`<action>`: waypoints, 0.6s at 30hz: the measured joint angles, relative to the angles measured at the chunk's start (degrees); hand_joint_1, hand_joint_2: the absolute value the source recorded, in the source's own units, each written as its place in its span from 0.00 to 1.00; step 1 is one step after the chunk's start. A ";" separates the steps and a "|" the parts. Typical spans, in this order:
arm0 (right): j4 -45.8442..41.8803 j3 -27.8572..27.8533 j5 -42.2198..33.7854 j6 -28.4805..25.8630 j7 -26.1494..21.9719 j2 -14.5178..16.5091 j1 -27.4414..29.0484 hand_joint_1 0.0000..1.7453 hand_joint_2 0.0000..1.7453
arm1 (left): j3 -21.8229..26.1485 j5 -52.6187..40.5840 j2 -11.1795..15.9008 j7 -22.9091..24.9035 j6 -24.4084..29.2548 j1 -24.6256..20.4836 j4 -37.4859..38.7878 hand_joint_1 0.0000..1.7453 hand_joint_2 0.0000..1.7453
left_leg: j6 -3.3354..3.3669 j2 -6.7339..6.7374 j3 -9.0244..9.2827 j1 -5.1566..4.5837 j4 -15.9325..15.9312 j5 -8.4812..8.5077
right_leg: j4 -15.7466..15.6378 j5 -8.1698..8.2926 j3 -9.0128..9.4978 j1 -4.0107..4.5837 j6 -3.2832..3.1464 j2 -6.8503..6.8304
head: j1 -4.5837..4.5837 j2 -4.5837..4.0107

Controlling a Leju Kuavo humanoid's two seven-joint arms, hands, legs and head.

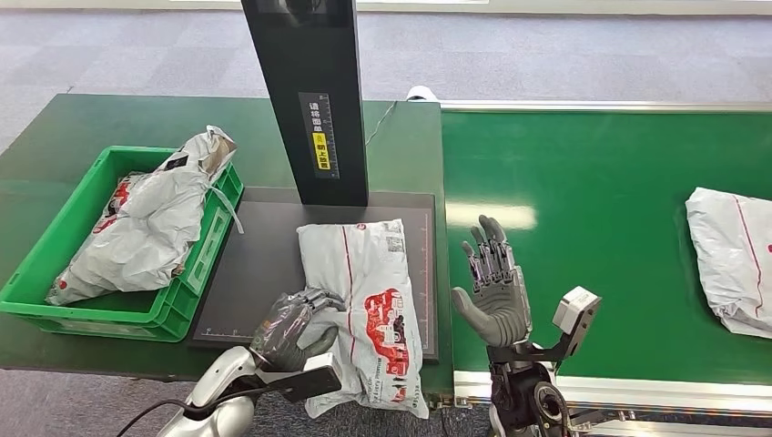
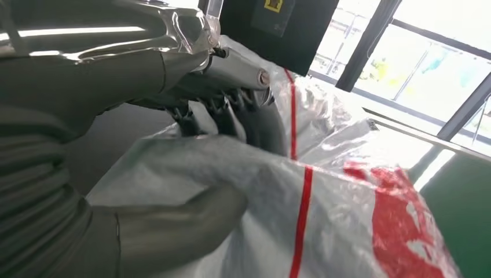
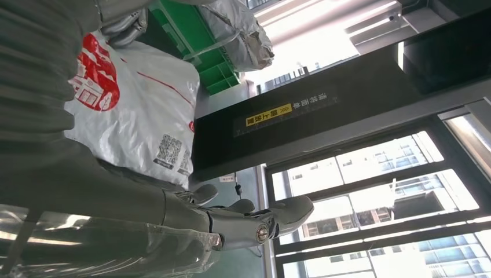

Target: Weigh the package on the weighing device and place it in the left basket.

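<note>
A white package [image 1: 373, 300] with red print lies on the black weighing platform [image 1: 264, 255], its near end hanging over the table's front edge. My left hand [image 1: 296, 328] grips its left edge; in the left wrist view the fingers [image 2: 231, 110] lie over the package [image 2: 347, 220] and the thumb [image 2: 173, 226] lies on its near face. To the package's right my right hand [image 1: 492, 287] is held upright and open over the belt's near edge, holding nothing. The right wrist view shows that hand [image 3: 249, 223] with straight fingers, apart from the package [image 3: 133, 110].
The green basket [image 1: 100, 314] at the left holds grey packages [image 1: 150, 223]. The scale's black column [image 1: 309, 100] rises behind the platform. Another white package [image 1: 733, 259] lies at the right on the green conveyor belt [image 1: 592, 182].
</note>
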 joint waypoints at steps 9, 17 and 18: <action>0.00 -0.66 0.08 0.09 0.13 -0.02 -0.39 0.00 1.00 | -1.12 -0.62 -1.03 -0.01 -1.40 -0.29 1.33 1.00 1.00 | 0.00 0.00 -0.02 0.00 0.00 -0.01 | 0.00 0.00 0.00 0.00 0.00 0.00 | -0.01 0.00; 0.00 -0.87 0.28 0.12 0.24 -0.04 -0.85 0.00 1.00 | -1.60 -0.27 -1.69 -0.48 0.31 -0.32 3.78 1.00 1.00 | 0.00 0.00 0.00 0.00 0.00 -0.01 | 0.00 0.00 0.02 0.00 0.00 0.00 | -0.01 0.00; 0.00 -0.89 0.33 0.16 0.26 -0.04 -0.85 0.00 1.00 | -1.60 -0.27 -1.76 -0.49 0.50 -0.33 3.99 1.00 1.00 | 0.00 0.00 0.00 0.00 0.00 -0.01 | 0.00 0.00 0.03 0.00 0.00 0.00 | -0.01 0.00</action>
